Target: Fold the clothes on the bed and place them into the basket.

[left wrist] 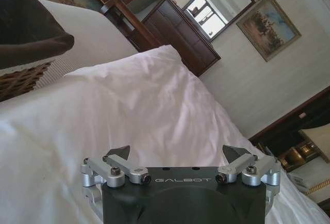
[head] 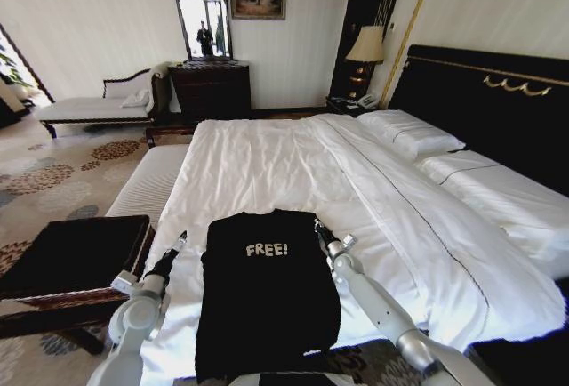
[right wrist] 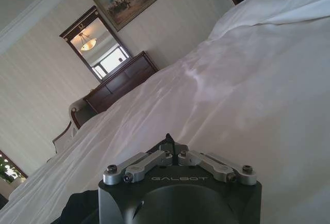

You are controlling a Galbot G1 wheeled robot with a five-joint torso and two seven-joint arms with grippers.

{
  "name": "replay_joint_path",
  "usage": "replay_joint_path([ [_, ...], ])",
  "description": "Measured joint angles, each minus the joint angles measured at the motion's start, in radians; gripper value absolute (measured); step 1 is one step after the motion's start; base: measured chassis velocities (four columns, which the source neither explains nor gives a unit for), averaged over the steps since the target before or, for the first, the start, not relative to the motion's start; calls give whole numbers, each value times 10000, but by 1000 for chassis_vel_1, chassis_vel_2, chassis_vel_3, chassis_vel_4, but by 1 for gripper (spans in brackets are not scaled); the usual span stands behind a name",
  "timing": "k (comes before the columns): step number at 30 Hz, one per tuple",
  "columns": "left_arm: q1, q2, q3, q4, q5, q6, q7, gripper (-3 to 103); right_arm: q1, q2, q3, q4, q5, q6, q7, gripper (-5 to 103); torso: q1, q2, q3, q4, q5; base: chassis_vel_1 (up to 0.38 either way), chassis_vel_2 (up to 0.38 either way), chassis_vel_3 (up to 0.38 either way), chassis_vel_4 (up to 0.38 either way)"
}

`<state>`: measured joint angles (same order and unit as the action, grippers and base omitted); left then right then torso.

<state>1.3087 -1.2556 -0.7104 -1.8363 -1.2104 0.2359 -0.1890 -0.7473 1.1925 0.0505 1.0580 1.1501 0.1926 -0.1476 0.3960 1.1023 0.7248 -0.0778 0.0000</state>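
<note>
The clothes are one black T-shirt (head: 267,301) with white "FREE!" lettering. It lies flat at the foot of the bed (head: 267,164), sleeves tucked in, its hem draping over the edge. My left gripper (head: 180,239) hovers just left of the shirt's shoulder; in the left wrist view it (left wrist: 177,154) is open over the white sheet. My right gripper (head: 318,226) is at the shirt's right shoulder corner. The right wrist view shows it (right wrist: 170,144) shut, no cloth visible between the tips, and black cloth (right wrist: 77,208) beside it. The basket (head: 76,253), wicker with black lining, stands left of the bed.
A pale upholstered bench (head: 147,181) runs along the bed's left side behind the basket. Pillows (head: 409,132) and a black headboard (head: 498,101) are at the right. A dark dresser (head: 211,88) with a mirror and a chaise (head: 93,106) stand at the far wall.
</note>
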Motion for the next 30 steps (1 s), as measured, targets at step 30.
replay_joint_path([
  [30, -3453, -512, 2142, 5113, 760, -257, 1350, 63, -206, -258, 144, 175, -478, 40, 93, 0, 1, -1, 0, 0, 1, 0, 0, 0, 0],
])
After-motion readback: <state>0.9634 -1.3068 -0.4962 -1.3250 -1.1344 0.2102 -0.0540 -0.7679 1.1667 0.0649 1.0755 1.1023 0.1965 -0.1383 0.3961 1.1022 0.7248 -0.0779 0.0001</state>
